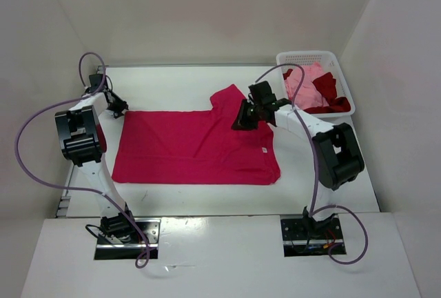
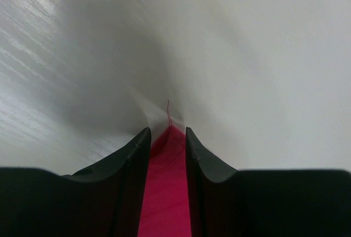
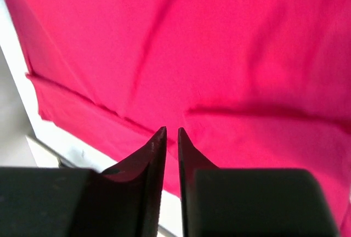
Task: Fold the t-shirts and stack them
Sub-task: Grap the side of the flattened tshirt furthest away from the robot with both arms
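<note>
The bright crimson-pink t-shirt (image 1: 196,147) lies spread flat in the middle of the table, one sleeve pointing toward the back. My left gripper (image 1: 118,110) is at its far left corner. In the left wrist view the jaws stand apart around that corner of the cloth (image 2: 167,193), which lies between the fingers (image 2: 131,160). My right gripper (image 1: 244,120) hovers over the shirt's right side near the sleeve. Its jaws (image 3: 171,131) show a narrow gap with nothing pinched, and the crimson cloth (image 3: 219,56) is below. The pale pink t-shirt (image 1: 303,84) and the dark red t-shirt (image 1: 332,103) are bunched in the basket.
A white lattice basket (image 1: 282,58) stands at the back right corner, close behind the right arm. White walls close in the table at the back and both sides. A purple cable loops off each arm.
</note>
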